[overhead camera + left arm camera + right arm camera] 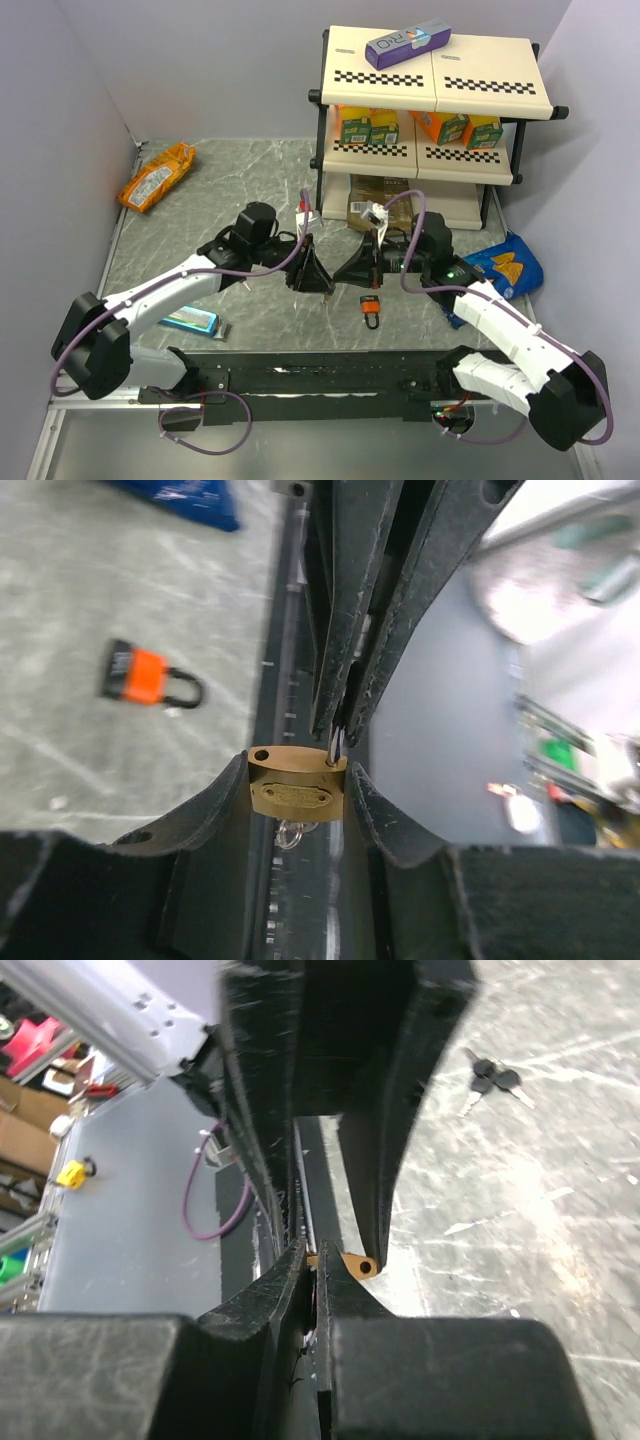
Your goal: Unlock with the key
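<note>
My left gripper [318, 280] [297, 770] is shut on a brass padlock [296, 786], its body pinched upright between the two pads. One shackle hole on the lock's top is empty. From the other rises a thin silvery shackle leg [337, 748]. My right gripper [345, 275] [318, 1255] comes in from the opposite side, its fingers closed to a thin slit on that leg. A corner of the brass padlock [358, 1263] shows beside them. A small ring [290, 832] hangs under the lock. The key [492, 1072] is in the lock's underside; a black-headed bunch of other keys lies loose on the table, apart from both grippers.
An orange-red padlock [371, 306] [148, 676] lies on the table just in front of the grippers. A shelf rack [430, 110] with boxes stands at the back right. An orange snack bag [157, 176], a blue chip bag [505, 265] and a blue pack [190, 320] lie around.
</note>
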{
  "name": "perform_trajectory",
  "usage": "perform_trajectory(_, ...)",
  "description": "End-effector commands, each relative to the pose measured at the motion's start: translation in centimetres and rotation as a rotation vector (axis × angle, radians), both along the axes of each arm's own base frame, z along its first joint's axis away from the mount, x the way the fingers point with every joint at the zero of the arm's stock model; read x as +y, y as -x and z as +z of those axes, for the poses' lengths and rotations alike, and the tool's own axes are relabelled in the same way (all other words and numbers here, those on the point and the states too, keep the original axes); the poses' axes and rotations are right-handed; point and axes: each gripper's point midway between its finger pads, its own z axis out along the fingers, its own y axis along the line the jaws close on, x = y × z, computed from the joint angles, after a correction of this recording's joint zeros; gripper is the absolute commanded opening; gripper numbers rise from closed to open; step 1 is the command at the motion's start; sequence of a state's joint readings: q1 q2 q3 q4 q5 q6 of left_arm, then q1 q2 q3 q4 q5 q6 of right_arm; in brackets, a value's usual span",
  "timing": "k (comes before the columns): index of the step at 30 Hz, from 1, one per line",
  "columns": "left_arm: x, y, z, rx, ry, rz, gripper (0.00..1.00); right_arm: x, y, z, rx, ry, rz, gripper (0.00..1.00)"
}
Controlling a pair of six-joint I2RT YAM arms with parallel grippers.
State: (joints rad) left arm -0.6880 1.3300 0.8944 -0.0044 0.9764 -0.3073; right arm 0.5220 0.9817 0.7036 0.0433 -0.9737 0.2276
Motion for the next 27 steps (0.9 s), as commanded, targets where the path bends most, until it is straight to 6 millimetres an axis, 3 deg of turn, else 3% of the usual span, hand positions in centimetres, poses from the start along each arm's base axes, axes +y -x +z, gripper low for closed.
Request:
perform_trajectory(1, -0.4, -4.7, 1.8, -0.231, -0.027, 0.244, 0.01, 0.6, -1.0, 1.8, 0.005, 0.001, -0.026, 0.06)
perform_trajectory(6, 0.1, -6.0, 0.4, -0.31, -0.145, 0.411, 0.01, 0.6, -3.6, -0.1, 0.091, 0.089, -0.15, 0.01)
perform_trajectory(7, 0.6, -7.0, 0.0, -0.336, -0.183, 0.485, 0.01, 0.5, -4.3, -0.5, 0.111, 0.106, -0.194, 0.0)
perform_trajectory(14, 0.6, -7.3, -2.1, -0.386, -0.326, 0.6, 0.01, 0.8, -7.0, -2.7, 0.23, 0.148, -0.333, 0.0)
perform_trajectory(22, 0.3, -7.1, -2.4, -0.365, -0.34, 0.598, 0.01, 0.3, -8.2, -4.5, 0.28, 0.194, -0.42, 0.0)
perform_trajectory(27, 0.5, -7.7, -3.0, -0.358, -0.373, 0.629, 0.01, 0.5, -8.5, -4.3, 0.292, 0.188, -0.431, 0.0)
